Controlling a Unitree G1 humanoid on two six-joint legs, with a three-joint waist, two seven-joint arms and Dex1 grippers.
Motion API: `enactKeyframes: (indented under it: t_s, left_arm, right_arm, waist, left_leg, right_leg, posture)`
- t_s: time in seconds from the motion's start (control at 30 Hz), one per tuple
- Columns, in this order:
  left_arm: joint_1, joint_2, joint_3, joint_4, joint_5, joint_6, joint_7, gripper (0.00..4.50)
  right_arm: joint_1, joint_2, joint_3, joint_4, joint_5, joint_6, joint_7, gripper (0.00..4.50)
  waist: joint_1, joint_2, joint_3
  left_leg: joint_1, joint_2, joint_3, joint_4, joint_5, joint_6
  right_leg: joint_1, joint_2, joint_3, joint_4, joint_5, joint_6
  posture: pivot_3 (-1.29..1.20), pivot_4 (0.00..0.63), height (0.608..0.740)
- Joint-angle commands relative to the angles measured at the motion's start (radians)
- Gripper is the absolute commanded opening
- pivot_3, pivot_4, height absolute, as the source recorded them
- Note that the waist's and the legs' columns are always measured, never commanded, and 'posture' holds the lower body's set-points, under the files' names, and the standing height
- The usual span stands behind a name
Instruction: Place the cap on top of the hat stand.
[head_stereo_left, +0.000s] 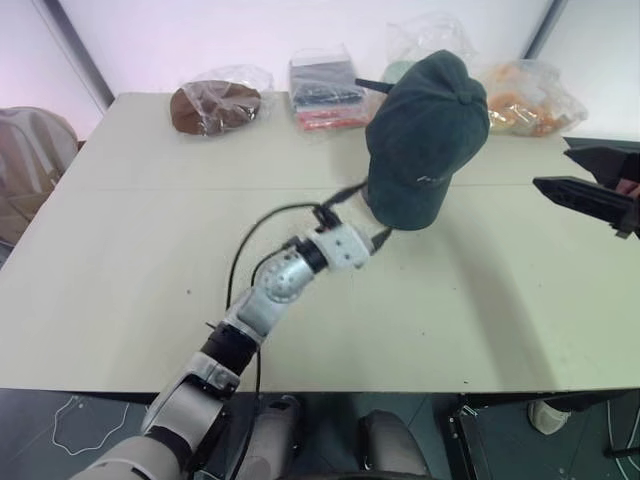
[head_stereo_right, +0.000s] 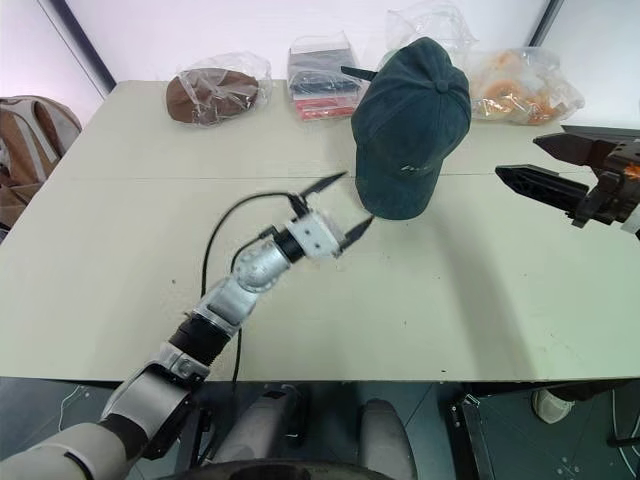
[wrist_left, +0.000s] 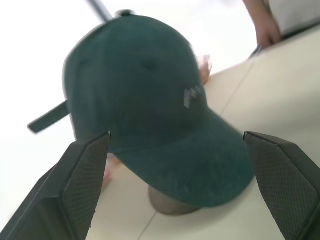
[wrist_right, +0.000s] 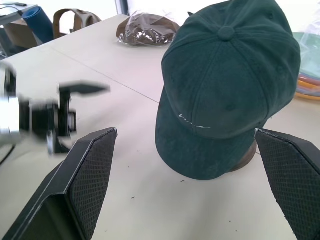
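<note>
Overhead, pale table (head_stereo_left: 150, 300), white wall (head_stereo_left: 250, 30).

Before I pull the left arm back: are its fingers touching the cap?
Apart. In the right eye view the left gripper stands open beside the cap, with bare table showing between its fingers and the brim.

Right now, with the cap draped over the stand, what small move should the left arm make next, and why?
Probably draw the left gripper back from the cap. Its fingers are spread open with nothing between them, just beside the brim, and the cap hangs on the hat stand unaided. The right gripper is open and apart from it too.
</note>
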Motion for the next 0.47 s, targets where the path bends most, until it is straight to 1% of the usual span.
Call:
enactKeyframes:
  t_s: [0.03, 0.1, 0.17, 0.23, 0.3, 0.37, 0.47]
  left_arm:
    - [-0.039, 0.067, 0.13, -0.16, -0.252, 0.222, -0.167, 4.46]
    - [-0.066, 0.128, 0.186, -0.222, -0.367, 0.377, -0.245, 4.46]
    - [-0.091, 0.184, 0.225, -0.266, -0.449, 0.5, -0.299, 4.46]
    - [-0.117, 0.26, 0.264, -0.298, -0.51, 0.59, -0.364, 4.46]
    - [-0.162, 0.365, 0.318, -0.316, -0.594, 0.709, -0.449, 4.46]
    - [-0.199, 0.444, 0.355, -0.317, -0.649, 0.786, -0.508, 4.46]
    - [-0.221, 0.509, 0.369, -0.313, -0.681, 0.844, -0.566, 4.46]
  right_arm:
    - [-0.003, -0.022, 0.002, -0.036, -0.013, -0.033, 0.017, 4.5]
    - [0.001, -0.031, 0.017, -0.042, -0.031, -0.05, 0.027, 4.5]
    - [0.004, -0.035, 0.028, -0.047, -0.045, -0.061, 0.036, 4.5]
    - [0.016, -0.044, 0.045, -0.056, -0.068, -0.08, 0.051, 4.5]
    - [0.022, -0.054, 0.066, -0.062, -0.096, -0.104, 0.062, 4.5]
    - [0.032, -0.064, 0.084, -0.065, -0.127, -0.129, 0.075, 4.5]
    - [0.036, -0.067, 0.096, -0.061, -0.15, -0.149, 0.087, 4.5]
  waist:
    - [-0.002, 0.0, 0.0]
    - [-0.005, 0.0, 0.0]
    - [-0.008, 0.0, 0.0]
    - [-0.007, 0.0, 0.0]
    - [-0.007, 0.0, 0.0]
    - [-0.013, 0.0, 0.001]
    - [-0.014, 0.0, 0.001]
  left_leg:
    - [0.0, 0.0, 0.0, 0.0, 0.0, 0.0]
    - [0.0, 0.0, 0.0, 0.0, 0.0, 0.0]
    - [0.001, 0.001, 0.0, 0.0, 0.0, 0.0]
    - [0.001, 0.001, 0.0, 0.0, 0.0, 0.0]
    - [0.001, 0.001, -0.001, 0.0, 0.0, 0.0]
    - [0.001, 0.001, -0.001, 0.0, 0.0, 0.0]
    - [0.002, 0.001, -0.001, 0.0, 0.0, 0.0]
  right_leg:
    - [0.0, 0.0, 0.0, 0.0, 0.0, 0.0]
    - [0.0, 0.001, 0.0, 0.0, 0.0, 0.0]
    - [0.0, 0.001, 0.0, 0.0, 0.0, 0.0]
    - [0.001, 0.001, 0.0, 0.0, 0.0, 0.0]
    - [0.002, 0.001, 0.0, 0.0, 0.0, 0.0]
    - [0.001, 0.002, 0.0, 0.0, 0.0, 0.0]
    - [0.002, 0.001, 0.0, 0.0, 0.0, 0.0]
  posture:
    - [0.0, 0.15, 0.74]
    - [0.0, 0.15, 0.74]
    - [0.0, 0.15, 0.74]
    - [0.0, 0.15, 0.74]
    - [0.0, 0.15, 0.74]
    - [0.0, 0.15, 0.74]
    - [0.0, 0.15, 0.74]
